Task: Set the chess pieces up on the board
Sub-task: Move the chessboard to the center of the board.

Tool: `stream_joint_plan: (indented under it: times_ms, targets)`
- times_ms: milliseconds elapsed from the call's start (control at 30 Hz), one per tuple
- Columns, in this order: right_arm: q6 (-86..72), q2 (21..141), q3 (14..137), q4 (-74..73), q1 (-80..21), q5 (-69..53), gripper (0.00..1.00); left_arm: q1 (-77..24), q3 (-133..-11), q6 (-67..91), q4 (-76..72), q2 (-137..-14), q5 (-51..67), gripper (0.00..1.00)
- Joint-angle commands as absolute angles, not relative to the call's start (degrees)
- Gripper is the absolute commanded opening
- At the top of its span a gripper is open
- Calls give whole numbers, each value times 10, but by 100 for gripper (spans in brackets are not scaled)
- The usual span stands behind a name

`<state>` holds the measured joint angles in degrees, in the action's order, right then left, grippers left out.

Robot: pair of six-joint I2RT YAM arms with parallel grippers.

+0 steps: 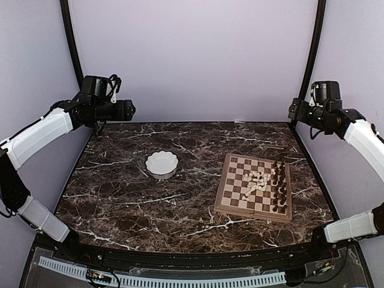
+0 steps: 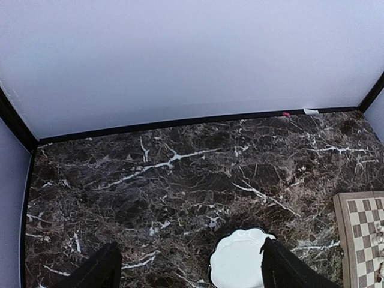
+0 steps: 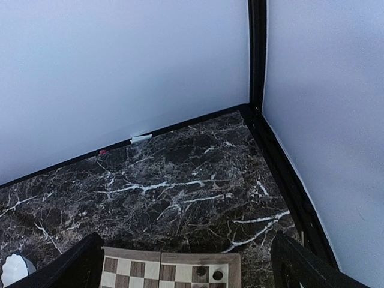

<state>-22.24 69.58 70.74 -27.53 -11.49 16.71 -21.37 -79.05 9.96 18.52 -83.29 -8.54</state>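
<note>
Wooden and brown-checked, lying flat on the marble table (image 1: 120, 198): looking here at the board (image 1: 235, 198). Seeing the pale chess pieces (image 1: 254, 182) lying in a loose heap around the board's middle, several of them touching. Finding the dark pieces (image 1: 278, 187) lined up in two files along the board's right side; too small for telling upright from tilted. Noting a white scalloped bowl (image 1: 161, 164) sitting well to the left of the board, apart from it. Holding the left gripper (image 2: 187, 245) raised far to the left of the board, beyond the bowl, jaws spread wide, gripping nothing. Holding the right gripper (image 3: 186, 240) up behind the board's far right corner, jaws parted fully, likewise carrying nothing.
</note>
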Motion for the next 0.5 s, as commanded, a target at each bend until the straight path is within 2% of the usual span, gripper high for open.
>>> stream_joint_plan:
  times_ms: [0, 133, 300, 400, 467]
  targets:
    - [-243, 651, 677, -312, -90, 138, 99, -233, -807, 118, 227, -842, -16, 82]
    - [-234, 620, 654, -361, -72, 118, 98, -271, -810, 120, 251, -859, 37, 80]
    - [-243, 587, 618, -429, -59, 102, 90, -343, -814, 109, 283, -881, 83, 79]
    - [-251, 585, 593, -458, -53, 90, 77, -385, -806, 104, 296, -893, 106, 77]
    - [-253, 597, 582, -471, -50, 75, 63, -408, -796, 105, 299, -898, 124, 73]
